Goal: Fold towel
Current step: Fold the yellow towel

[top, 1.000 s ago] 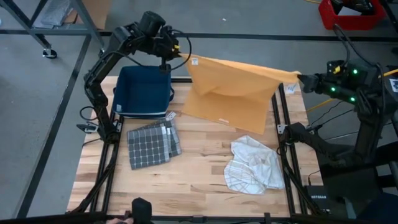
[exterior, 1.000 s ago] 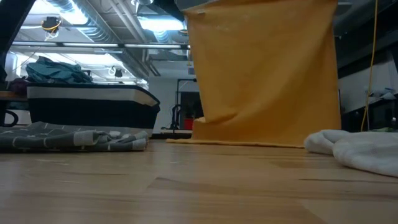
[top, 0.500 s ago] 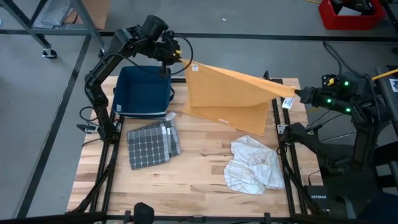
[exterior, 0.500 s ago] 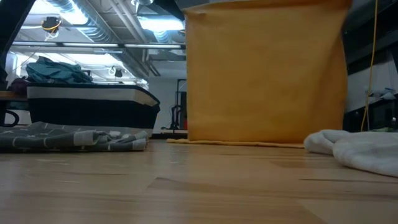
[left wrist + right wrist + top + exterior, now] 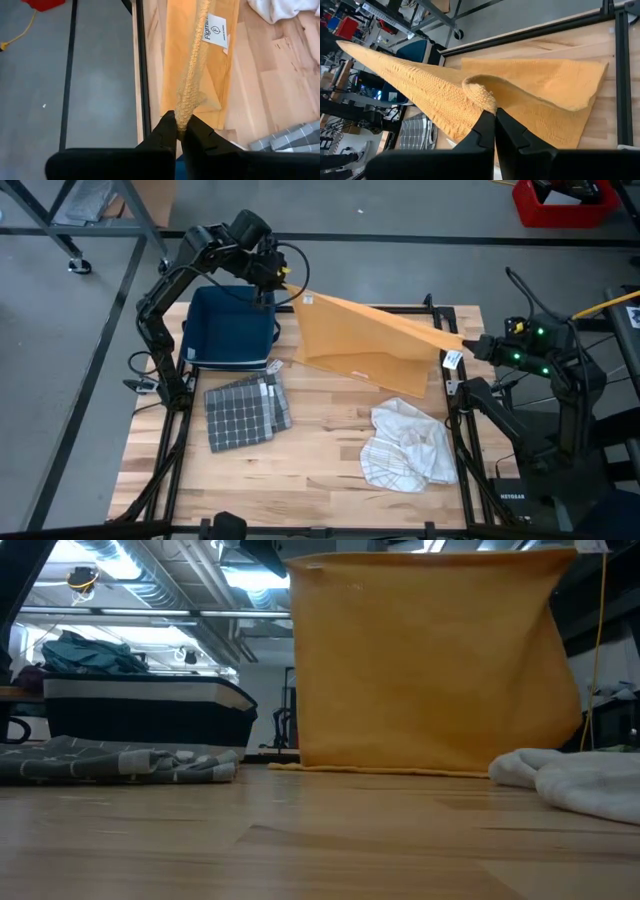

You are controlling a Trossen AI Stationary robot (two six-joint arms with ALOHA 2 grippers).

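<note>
An orange towel (image 5: 362, 342) hangs stretched between my two grippers over the far half of the table. Its lower edge (image 5: 400, 766) rests on the wood. A white label (image 5: 216, 30) is sewn near the corner on the left arm's side. My left gripper (image 5: 288, 285) is shut on that corner, by the blue bin. My right gripper (image 5: 463, 346) is shut on the other top corner, at the table's right edge. In the low view the towel (image 5: 430, 660) stands as a flat sheet. My left gripper pinches the towel's top corner (image 5: 183, 119) between its two fingers, coming slantwise from above. The top edge (image 5: 196, 55) runs away from the fingers as a taut, bunched rope. My right gripper pinches the opposite top corner (image 5: 483, 102) between its two fingers, slanting down from the table's right side. The cloth curls over just ahead of the fingertips. The top edge (image 5: 415, 75) runs taut toward the other arm, and the sheet hangs below with its bottom on the table.
A dark blue bin (image 5: 232, 328) stands at the far left. A folded grey checked towel (image 5: 243, 410) lies in front of it. A crumpled white towel (image 5: 410, 445) lies at the near right. Black frame rails (image 5: 452, 410) run along the table's sides.
My right gripper has sunk and come toward the table's near edge with its corner. The towel's top edge has dropped on that side and drawn taut, and a slack fold in the sheet has spread flat. Its bottom edge has stayed on the table.
</note>
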